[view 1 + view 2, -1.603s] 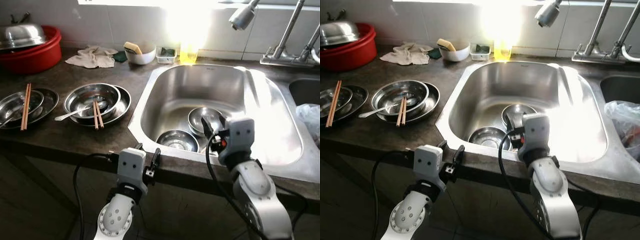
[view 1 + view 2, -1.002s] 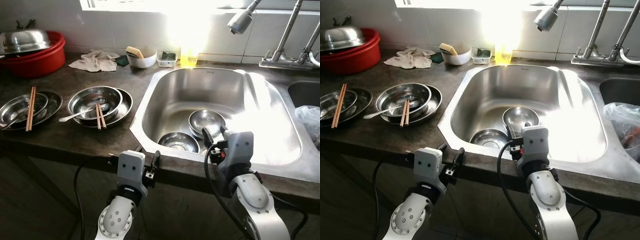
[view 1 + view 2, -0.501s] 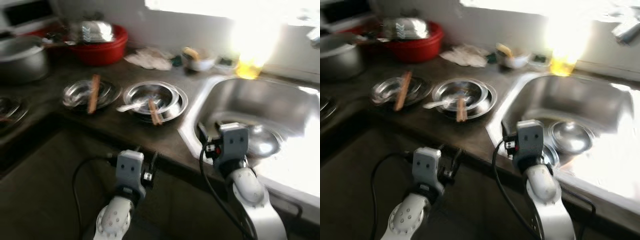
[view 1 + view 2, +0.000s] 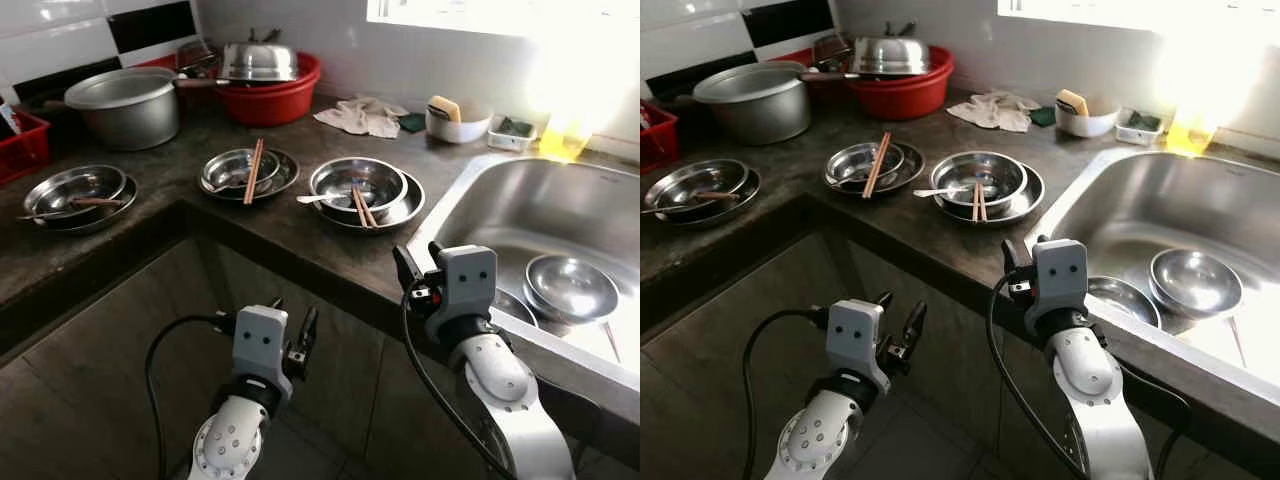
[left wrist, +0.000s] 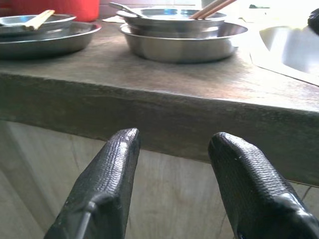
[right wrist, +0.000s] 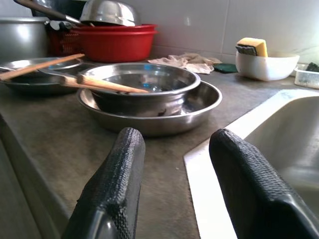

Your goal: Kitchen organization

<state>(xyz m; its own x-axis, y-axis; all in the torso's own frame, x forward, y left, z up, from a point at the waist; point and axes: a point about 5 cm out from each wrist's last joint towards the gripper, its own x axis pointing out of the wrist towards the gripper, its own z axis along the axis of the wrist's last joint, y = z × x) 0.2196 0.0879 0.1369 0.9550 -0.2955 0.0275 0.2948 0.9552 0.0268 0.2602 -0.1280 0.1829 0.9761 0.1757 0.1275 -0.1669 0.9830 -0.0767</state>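
- Your left gripper (image 5: 172, 164) hangs below the counter edge (image 5: 164, 107), fingers spread apart, nothing between them; the fingertips are in plain view in the wrist picture.
- Your right gripper (image 6: 174, 164) sits at counter height just beside the sink (image 4: 520, 215) corner, fingers parted wide, holding nothing.
- Straight ahead of the right gripper: a steel bowl (image 4: 357, 183) nested in a wider steel plate (image 4: 403, 208), with chopsticks (image 4: 362, 206) laid across the rim and a spoon (image 4: 315, 198) poking out; what's inside the bowl is hard to make out.
- To its left, a second bowl-and-plate set (image 4: 245, 172) with chopsticks (image 4: 253, 170) across it; a third set (image 4: 75, 195) sits on the side run of counter, contents unclear.
- Two steel bowls in the sink: one (image 4: 570, 285) in plain sight, the other (image 4: 1123, 297) partly hidden behind the right arm.
- At the back: grey pot (image 4: 125, 105), red basin (image 4: 280, 98) with a steel lid (image 4: 258, 60) on top, a crumpled cloth (image 4: 362, 115), a white bowl (image 4: 455, 125) holding a yellow sponge (image 4: 443, 105).
- Window glare washes out the far right counter; a yellowish thing (image 4: 562, 135) there can't be identified.
- A red crate (image 4: 20, 145) is cut off at the left edge.
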